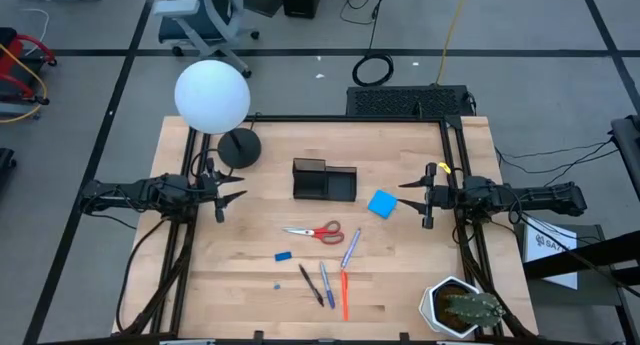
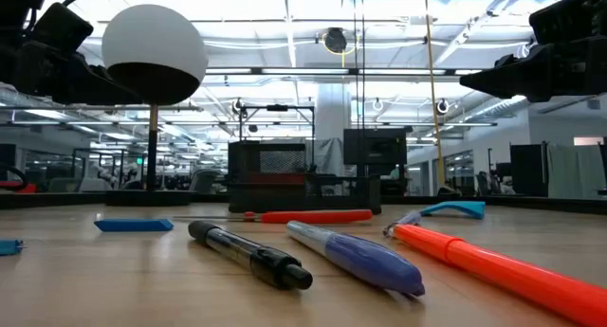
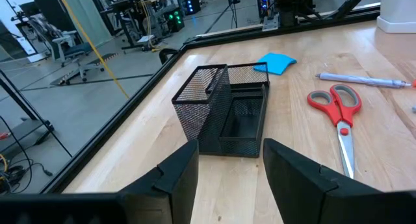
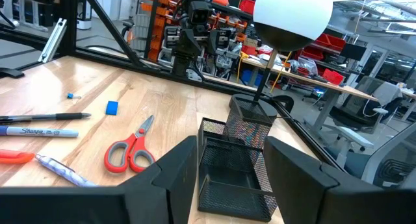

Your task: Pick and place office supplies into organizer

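Pens (image 1: 333, 280): nearest counter edge, loose fan, untouched.
Scissors (image 1: 315, 231): flat, mid-counter, just ahead of the caddy.
Pad (image 1: 381, 204): beside the caddy's right end.
Caddy (image 1: 324, 180): mesh, compartments look empty.
Left gripper (image 1: 230, 197): fingers apart, holding nothing, left of the caddy.
Right gripper (image 1: 412, 196): fingers apart, empty, near the pad.
Advice: probably take the pad first; descend squarely, grip its edges.

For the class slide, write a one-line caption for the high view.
Both arms wait with open hands, left hand and right hand, flanking the empty organizer, scissors and pens lying loose.
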You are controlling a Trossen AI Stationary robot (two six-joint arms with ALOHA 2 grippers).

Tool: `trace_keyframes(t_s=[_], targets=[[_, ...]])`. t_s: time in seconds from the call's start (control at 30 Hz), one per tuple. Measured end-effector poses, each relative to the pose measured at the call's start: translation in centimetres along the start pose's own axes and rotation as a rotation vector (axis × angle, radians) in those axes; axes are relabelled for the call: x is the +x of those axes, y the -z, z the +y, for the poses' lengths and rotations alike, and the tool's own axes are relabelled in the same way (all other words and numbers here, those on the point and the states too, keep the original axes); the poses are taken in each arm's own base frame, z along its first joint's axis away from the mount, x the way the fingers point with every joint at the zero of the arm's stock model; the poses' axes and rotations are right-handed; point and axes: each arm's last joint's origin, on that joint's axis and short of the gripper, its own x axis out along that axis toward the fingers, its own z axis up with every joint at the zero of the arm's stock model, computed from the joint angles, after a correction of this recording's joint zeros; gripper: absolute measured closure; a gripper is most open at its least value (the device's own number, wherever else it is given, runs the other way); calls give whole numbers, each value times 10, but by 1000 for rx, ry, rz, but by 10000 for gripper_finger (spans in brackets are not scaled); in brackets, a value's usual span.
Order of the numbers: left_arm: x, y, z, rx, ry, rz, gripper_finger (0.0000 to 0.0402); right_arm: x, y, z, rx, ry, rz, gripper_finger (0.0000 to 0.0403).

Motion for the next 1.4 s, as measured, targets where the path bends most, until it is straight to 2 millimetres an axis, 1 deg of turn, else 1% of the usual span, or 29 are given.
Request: trace_keyframes(t_s=[0.2, 0.33, 0.63, 0.87, 1.03, 1.1, 1.23, 1.33, 1.4], targets=[[0, 0, 0, 0, -1, 0, 222, 0, 0, 0, 1, 1, -4, 234], [0, 0, 0, 0, 0, 0, 222, 0, 0, 0, 91, 1, -4, 234], [0, 0, 0, 0, 0, 0, 222, 0, -4, -1, 587, -1, -40, 234], [0, 0, 0, 0, 0, 0, 222, -1, -14, -4, 916, -19, -155, 234], [0, 0, 0, 0, 0, 0, 222, -2, -18, -8, 1094, 29, -226, 234], [0, 0, 0, 0, 0, 0, 222, -2, -17, -8, 1144, 48, -229, 234], [0, 0, 0, 7, -3, 0, 222, -3, -17, -12, 1267, 173, -290, 234], [0, 0, 1, 132, -32, 7, 222, -4, -18, -15, 1344, 254, -357, 234], [0, 0, 1, 184, -35, 8, 222, -5, -19, -17, 1387, 296, -400, 234]])
